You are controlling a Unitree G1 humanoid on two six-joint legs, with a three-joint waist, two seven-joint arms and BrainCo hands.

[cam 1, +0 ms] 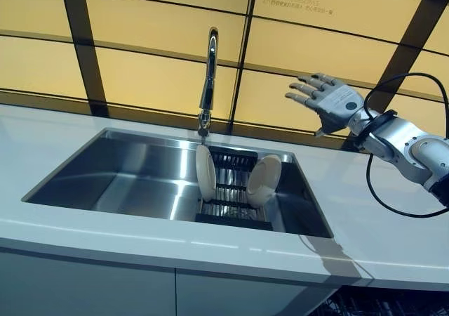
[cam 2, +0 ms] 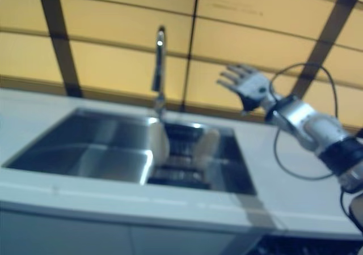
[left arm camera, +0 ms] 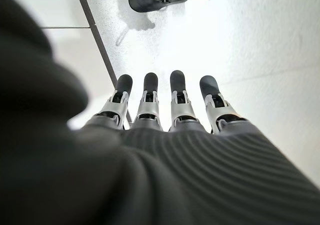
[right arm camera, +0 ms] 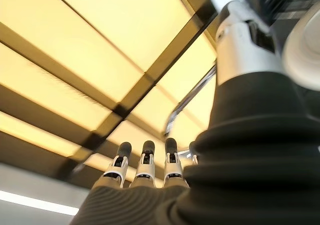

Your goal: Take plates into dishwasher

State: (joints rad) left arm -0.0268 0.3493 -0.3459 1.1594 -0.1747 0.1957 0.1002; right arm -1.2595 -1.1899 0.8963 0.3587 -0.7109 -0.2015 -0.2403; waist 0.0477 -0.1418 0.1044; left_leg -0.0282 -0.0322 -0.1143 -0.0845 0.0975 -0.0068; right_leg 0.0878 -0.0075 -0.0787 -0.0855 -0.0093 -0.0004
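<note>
Two white plates stand on edge in a dark rack (cam 1: 231, 189) in the right part of the steel sink (cam 1: 126, 179): one plate (cam 1: 205, 173) on the rack's left, one plate (cam 1: 264, 180) on its right. My right hand (cam 1: 326, 98) is open and empty, raised in the air above the counter, behind and to the right of the sink; it also shows in the right eye view (cam 2: 245, 86) and its own wrist view (right arm camera: 145, 177). My left hand (left arm camera: 165, 105) shows only in its own wrist view, open, fingers straight, pointing down at a pale floor.
A tall chrome tap (cam 1: 208, 77) stands behind the sink, above the left plate. A white counter (cam 1: 365, 211) surrounds the sink. A yellow panelled wall (cam 1: 140, 28) with dark strips rises behind. A dark dishwasher rack (cam 1: 382, 303) shows below the counter at lower right.
</note>
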